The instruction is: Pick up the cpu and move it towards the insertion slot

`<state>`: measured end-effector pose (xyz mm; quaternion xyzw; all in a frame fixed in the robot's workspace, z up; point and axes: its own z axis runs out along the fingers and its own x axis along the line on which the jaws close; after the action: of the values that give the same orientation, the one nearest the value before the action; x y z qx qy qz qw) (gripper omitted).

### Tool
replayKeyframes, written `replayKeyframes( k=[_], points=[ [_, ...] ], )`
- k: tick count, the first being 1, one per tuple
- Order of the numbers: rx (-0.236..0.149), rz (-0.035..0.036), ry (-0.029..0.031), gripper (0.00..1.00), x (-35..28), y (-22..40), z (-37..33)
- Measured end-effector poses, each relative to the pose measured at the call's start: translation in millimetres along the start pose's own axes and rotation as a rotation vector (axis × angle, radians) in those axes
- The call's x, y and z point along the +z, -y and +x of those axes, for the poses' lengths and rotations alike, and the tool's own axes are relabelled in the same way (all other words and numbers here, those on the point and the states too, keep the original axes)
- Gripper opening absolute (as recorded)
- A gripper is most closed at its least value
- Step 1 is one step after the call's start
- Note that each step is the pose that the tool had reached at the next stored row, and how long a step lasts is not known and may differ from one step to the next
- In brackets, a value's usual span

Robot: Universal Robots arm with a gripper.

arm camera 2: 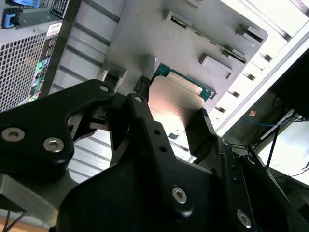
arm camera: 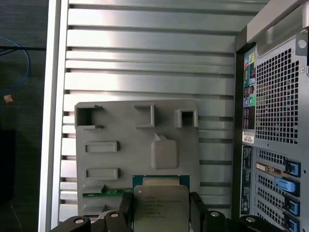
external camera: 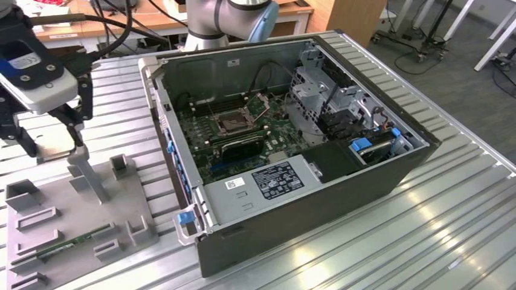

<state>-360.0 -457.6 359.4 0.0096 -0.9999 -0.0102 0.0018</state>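
My gripper (external camera: 53, 148) hangs over the exterior view's left, above the grey fixture plate (external camera: 81, 199). It is shut on the cpu (external camera: 52, 140), a flat square chip with a silvery top. In both wrist views the black fingers (arm camera: 126, 209) press on two opposite sides of the cpu (arm camera: 161, 207), whose green rim (arm camera 2: 186, 81) shows past them. The chip (arm camera 2: 174, 104) is held level and clear of the plate. The insertion slot (external camera: 232, 121) is a square silvery frame on the green motherboard inside the open computer case, well to the exterior view's right of the gripper.
The open computer case (external camera: 322, 199) lies on a slatted metal table (external camera: 451, 229); its near wall (external camera: 173, 151) stands between gripper and socket. The fixture plate (arm camera: 183, 145) carries raised posts (external camera: 89, 175) and a green memory stick (external camera: 72, 243). The arm's base (external camera: 217, 24) stands behind the case.
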Motion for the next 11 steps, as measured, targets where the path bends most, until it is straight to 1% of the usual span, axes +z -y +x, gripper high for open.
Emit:
replayKeyframes(
  k=[3, 6, 8, 11],
  points=[
    [0.000, -0.0001, 0.0001, 0.55, 0.0, 0.2, -9.8],
    [0.000, 0.0000, 0.0000, 0.55, -0.1, 0.3, -15.9],
    [0.000, -0.0001, 0.0002, 0.55, 0.0, 0.3, -18.2],
    [0.000, 0.0000, 0.0000, 0.55, -0.3, 0.3, -18.4]
  ],
)
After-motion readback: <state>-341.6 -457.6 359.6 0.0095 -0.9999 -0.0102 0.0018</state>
